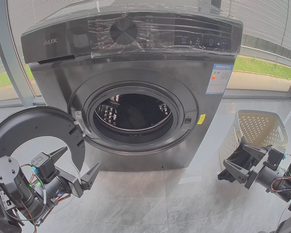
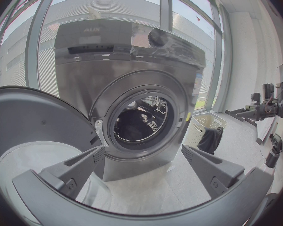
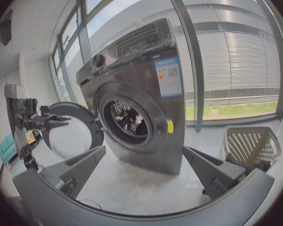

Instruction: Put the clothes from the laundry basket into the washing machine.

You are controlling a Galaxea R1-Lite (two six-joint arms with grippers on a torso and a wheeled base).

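The grey washing machine (image 1: 132,81) stands ahead with its round door (image 1: 32,127) swung open to the left. Something dark lies inside the drum (image 1: 132,115). To the machine's right the cream laundry basket (image 1: 260,130) sits on the floor, a dark garment (image 1: 241,160) draped over its near rim. My right gripper (image 1: 234,154) hovers open just in front of that garment, holding nothing. At lower left my left gripper (image 1: 82,157) is open and empty in front of the open door. The left wrist view has the basket (image 2: 207,121) and the garment (image 2: 212,138) beyond the left gripper (image 2: 141,148).
Bare grey tile floor (image 1: 158,198) stretches between the two arms in front of the machine. Tall windows and their frames (image 1: 9,65) run behind it. The open door (image 3: 75,110) takes up the room at the machine's left.
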